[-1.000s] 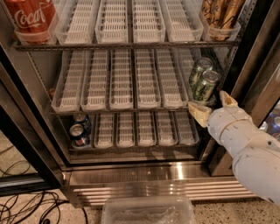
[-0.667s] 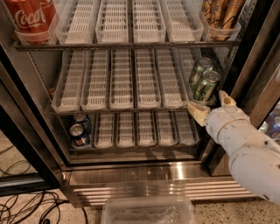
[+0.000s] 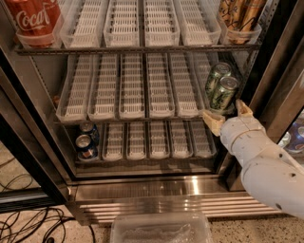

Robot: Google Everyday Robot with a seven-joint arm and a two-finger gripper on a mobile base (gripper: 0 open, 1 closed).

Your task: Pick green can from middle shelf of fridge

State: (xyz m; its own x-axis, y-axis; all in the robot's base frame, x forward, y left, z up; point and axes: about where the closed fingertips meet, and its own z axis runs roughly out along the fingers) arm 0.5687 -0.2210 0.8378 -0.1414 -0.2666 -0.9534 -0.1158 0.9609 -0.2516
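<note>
Two slim pale-green cans stand at the right end of the middle shelf (image 3: 133,90) of the open fridge (image 3: 142,190). The front green can (image 3: 223,92) is nearest me, the second (image 3: 216,76) just behind it. My gripper (image 3: 225,116) is at the shelf's front edge just below and in front of the front can. Its two cream fingers (image 3: 212,121) are spread apart, one on each side below the can, not touching it. The white arm comes in from the lower right.
A red Coca-Cola can (image 3: 33,19) stands top left and brown cans (image 3: 240,14) top right. Two blue cans (image 3: 87,142) sit at the left of the bottom shelf. A clear plastic bin (image 3: 161,228) and cables (image 3: 28,223) lie on the floor. The door frame (image 3: 280,85) is close on the right.
The gripper has edged very slightly toward the front green can; nothing else has moved.
</note>
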